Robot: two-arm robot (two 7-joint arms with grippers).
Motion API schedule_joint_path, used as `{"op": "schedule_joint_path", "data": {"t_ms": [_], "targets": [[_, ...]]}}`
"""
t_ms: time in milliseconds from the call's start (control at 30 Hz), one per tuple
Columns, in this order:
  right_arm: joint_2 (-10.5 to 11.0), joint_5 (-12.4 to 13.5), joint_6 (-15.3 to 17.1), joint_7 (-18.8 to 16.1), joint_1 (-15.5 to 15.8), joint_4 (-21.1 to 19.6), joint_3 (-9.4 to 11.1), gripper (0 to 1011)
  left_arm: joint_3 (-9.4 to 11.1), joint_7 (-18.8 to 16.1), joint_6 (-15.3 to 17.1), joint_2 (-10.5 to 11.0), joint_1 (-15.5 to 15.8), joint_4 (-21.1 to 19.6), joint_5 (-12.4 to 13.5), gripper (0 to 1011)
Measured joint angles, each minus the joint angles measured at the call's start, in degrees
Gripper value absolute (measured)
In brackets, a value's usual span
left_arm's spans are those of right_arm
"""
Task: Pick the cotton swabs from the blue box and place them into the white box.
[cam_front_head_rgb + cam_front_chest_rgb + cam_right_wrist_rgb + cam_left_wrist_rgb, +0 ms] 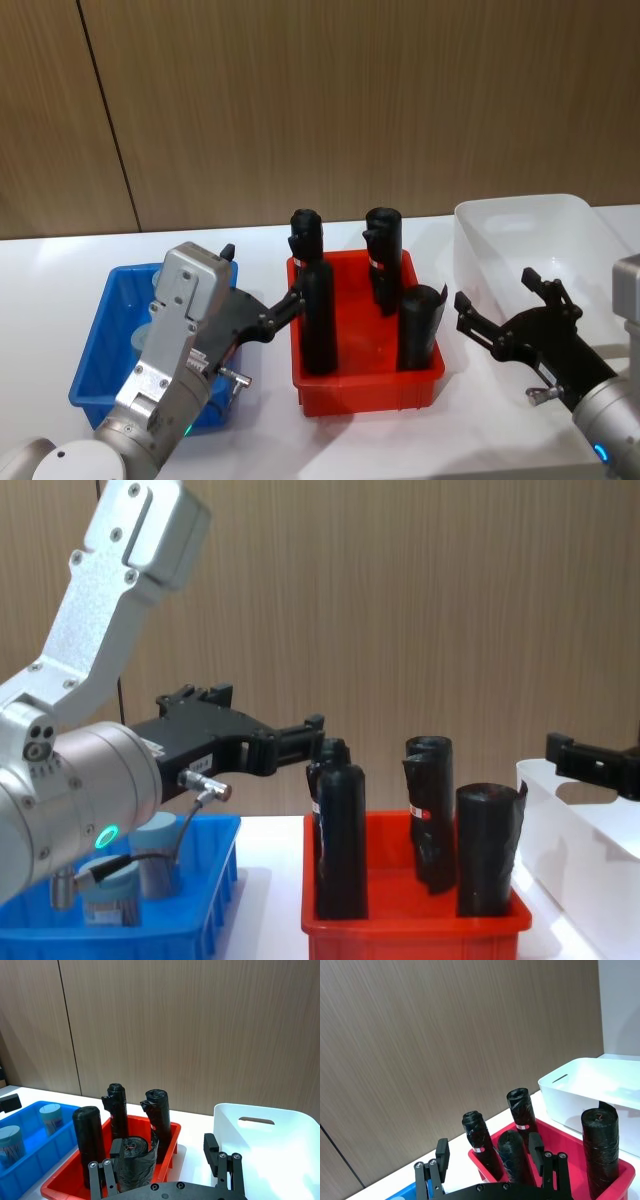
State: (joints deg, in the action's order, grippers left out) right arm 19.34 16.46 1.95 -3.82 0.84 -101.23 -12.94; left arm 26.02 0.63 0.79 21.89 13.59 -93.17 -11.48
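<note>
Below and behind my wide-open, empty left gripper (262,275), the clear, blue-lidded cotton swab jars (50,1117) stand in the shallow blue plastic tray (92,350), so I should draw back and descend over one; the right wrist view shows both jars, which my arm (180,330) half-covers in the head view, and the right gripper (495,290) idles open and empty by the white plastic tub (520,205).

No writing can be read anywhere. The black rolls (522,1110) carry small red-and-white labels (521,1126), their print too small to make out.
</note>
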Motion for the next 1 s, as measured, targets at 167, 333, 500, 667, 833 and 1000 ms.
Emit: {"op": "schedule_joint_path", "data": {"t_ms": [167,333,500,667,833,1000], "targets": [[0.0,0.0,0.0,0.0,0.0,0.0,0.0,1002,0.0,0.0,0.0,0.0,0.0,0.0,0.0,1004],[0.0,0.0,0.0,0.0,0.0,0.0,0.0,1002,0.0,0.0,0.0,0.0,0.0,0.0,0.0,1004],[0.0,0.0,0.0,0.0,0.0,0.0,0.0,1002,0.0,0.0,0.0,0.0,0.0,0.0,0.0,1004],[0.0,0.0,0.0,0.0,0.0,0.0,0.0,1002,0.0,0.0,0.0,0.0,0.0,0.0,0.0,1004],[0.0,0.0,0.0,0.0,0.0,0.0,0.0,1002,-0.2,0.2,0.2,0.1,0.1,0.2,0.0,1004],[0.0,0.0,0.0,0.0,0.0,0.0,0.0,1002,-1.0,1.2,0.8,0.7,0.4,1.0,-0.7,1004]]}}
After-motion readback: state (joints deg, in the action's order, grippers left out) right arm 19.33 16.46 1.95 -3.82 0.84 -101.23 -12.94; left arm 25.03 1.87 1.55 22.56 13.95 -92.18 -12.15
